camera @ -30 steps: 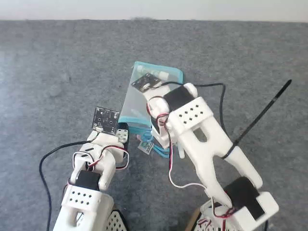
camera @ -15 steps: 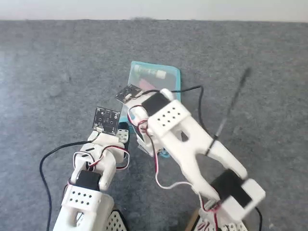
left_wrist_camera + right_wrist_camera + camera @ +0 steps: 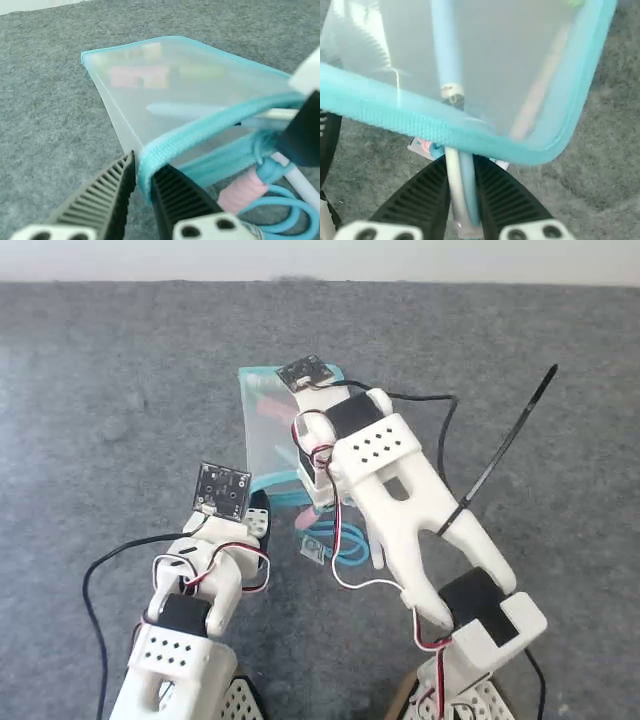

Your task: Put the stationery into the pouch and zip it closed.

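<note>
The translucent pouch (image 3: 272, 435) with a teal zipper edge lies mid-table, its mouth towards the arms. Coloured stationery shows through its wall (image 3: 145, 77). My left gripper (image 3: 258, 512) (image 3: 142, 167) is shut on the pouch's teal zipper edge (image 3: 165, 150) at its near corner. My right gripper (image 3: 318, 502) (image 3: 460, 162) is shut on a white pen and a blue pen (image 3: 455, 175) held at the pouch mouth (image 3: 420, 125). The blue pen's shaft (image 3: 442, 45) shows inside the pouch. A pink piece (image 3: 245, 186) and a blue cord loop (image 3: 340, 545) (image 3: 282, 220) lie just outside the mouth.
The grey felt table (image 3: 120, 370) stretches open to the left and far side. A black strap (image 3: 510, 445) sticks out from the right arm. A black cable (image 3: 100, 570) loops beside the left arm's base. A small paper tag (image 3: 312, 552) lies by the cord.
The right arm swung left and back, ending farther up and left. The pouch pivoted so its far end now points more to the left. The left arm stayed put on the pouch corner.
</note>
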